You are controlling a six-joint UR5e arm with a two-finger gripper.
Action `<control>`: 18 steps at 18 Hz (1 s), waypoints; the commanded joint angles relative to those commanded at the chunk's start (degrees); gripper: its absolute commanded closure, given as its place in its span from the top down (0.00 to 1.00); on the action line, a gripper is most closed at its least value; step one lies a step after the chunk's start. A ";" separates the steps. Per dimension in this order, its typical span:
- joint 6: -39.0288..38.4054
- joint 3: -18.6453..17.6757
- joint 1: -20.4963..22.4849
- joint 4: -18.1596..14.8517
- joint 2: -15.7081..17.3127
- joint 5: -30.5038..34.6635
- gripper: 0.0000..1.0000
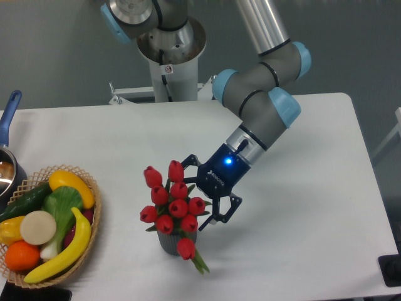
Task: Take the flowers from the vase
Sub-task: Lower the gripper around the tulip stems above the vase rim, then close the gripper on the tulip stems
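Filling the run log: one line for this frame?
phase: approach | claw: open, at right side of red artificial tulip bunch | bunch: in small dark grey ribbed vase | grasp: not yet

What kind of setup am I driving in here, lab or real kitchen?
Likely a lab tabletop: a bare white table against a grey wall, staged with tulips in a vase and a wicker basket of toy-looking produce.
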 joint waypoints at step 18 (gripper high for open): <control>-0.44 -4.31 0.26 0.00 4.74 0.09 0.10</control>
